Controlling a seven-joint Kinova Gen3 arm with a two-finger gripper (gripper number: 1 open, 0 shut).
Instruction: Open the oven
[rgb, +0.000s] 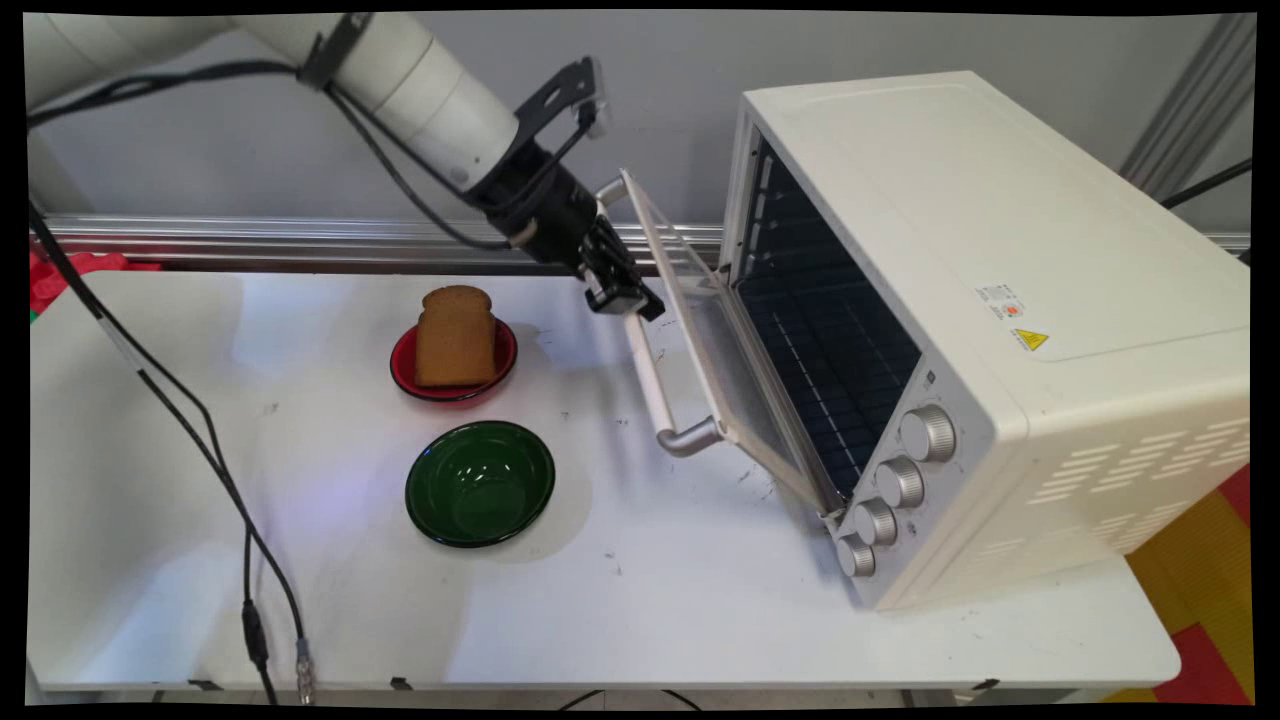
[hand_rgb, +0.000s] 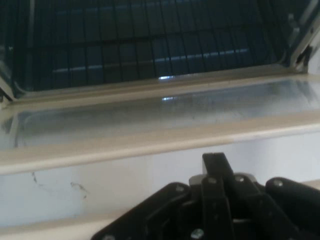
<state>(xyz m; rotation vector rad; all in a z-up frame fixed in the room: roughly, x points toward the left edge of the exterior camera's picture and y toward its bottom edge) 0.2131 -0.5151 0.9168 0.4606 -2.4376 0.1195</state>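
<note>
End effector (rgb: 622, 292) is pressing w/ fingers closed together on oven door handle (rgb: 648, 372), so door (rgb: 715, 340) is hanging half-open; bread (rgb: 455, 335) is sitting in red bowl (rgb: 404, 372) on tabletop (rgb: 700, 580).

Cream toaster oven (rgb: 1000, 330), door (rgb: 715, 350) half open; the end effector (rgb: 625, 297) touches its handle bar (rgb: 652, 375).

A white table (rgb: 640, 610) carries a cream toaster oven (rgb: 1000, 330) at its right end, the oven's glass door (rgb: 720, 350) hanging partly open toward the middle. Left of the door sit two bowls: a red bowl (rgb: 410, 375) holding a slice of brown bread (rgb: 455, 335), and just in front of it a green bowl (rgb: 480, 483). Scuff marks fleck the tabletop.
</note>
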